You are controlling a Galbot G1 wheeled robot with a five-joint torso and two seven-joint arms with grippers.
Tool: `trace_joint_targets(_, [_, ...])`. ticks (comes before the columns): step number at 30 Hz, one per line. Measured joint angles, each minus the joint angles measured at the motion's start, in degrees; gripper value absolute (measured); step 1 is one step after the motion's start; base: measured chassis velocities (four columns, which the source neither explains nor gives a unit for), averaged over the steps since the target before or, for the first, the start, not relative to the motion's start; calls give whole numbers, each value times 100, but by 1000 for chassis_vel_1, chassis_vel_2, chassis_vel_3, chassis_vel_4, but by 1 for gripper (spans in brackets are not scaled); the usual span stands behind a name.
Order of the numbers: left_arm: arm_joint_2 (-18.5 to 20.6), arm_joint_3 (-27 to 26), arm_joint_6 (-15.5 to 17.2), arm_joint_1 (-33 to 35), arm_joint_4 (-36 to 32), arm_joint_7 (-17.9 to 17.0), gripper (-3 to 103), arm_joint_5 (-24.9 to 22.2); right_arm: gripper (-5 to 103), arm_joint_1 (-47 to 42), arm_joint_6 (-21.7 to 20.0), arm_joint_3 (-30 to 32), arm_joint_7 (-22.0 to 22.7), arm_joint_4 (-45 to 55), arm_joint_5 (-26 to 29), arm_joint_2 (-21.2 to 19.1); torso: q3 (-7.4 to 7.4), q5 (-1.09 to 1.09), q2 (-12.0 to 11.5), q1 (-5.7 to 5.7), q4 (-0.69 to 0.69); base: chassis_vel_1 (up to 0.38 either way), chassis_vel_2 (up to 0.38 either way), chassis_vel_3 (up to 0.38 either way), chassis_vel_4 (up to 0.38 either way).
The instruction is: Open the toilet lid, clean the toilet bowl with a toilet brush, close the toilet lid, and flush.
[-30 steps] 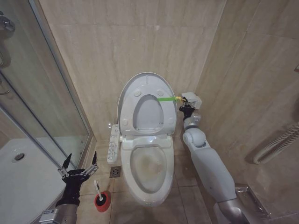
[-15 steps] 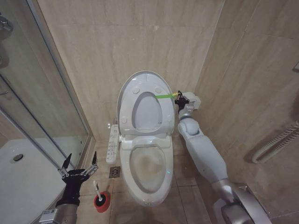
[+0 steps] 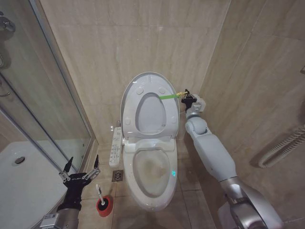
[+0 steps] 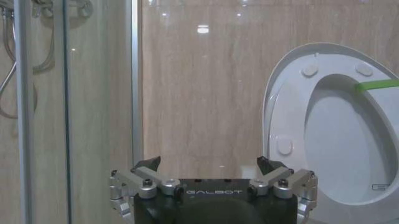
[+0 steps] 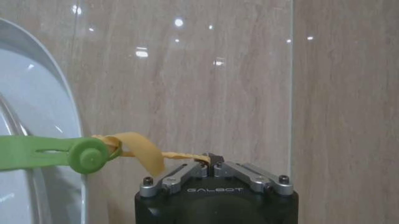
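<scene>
The glossy oval lid [image 3: 148, 106] is standing upright against the beige tiled wall [image 3: 124, 43], with the ring seat [image 3: 150, 114] raised against it. The right pincer [image 3: 187, 97] is pinching together on the thin yellow strap [image 5: 140, 151] knotted to the green band [image 5: 44, 155] at the lid's edge. The white ceramic bowl [image 3: 153, 175] is lying open, showing a brownish stain. The left pincer [image 3: 80, 166] is hovering spread apart above the brush [image 3: 102, 199] in its round red cup on the floor.
</scene>
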Motion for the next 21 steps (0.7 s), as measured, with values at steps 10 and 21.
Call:
trace_joint_targets(10, [0, 0, 0, 0, 0, 0, 100, 0, 1, -608, -127, 11, 14, 697, 89, -436, 0, 1, 0, 0, -2, 0, 0, 0, 0])
trace_joint_targets(21, [0, 0, 0, 0, 0, 0, 100, 0, 5, -1144, -312, 115, 21, 1561, 205, -705, 0, 1, 0, 0, -5, 0, 0, 0, 0])
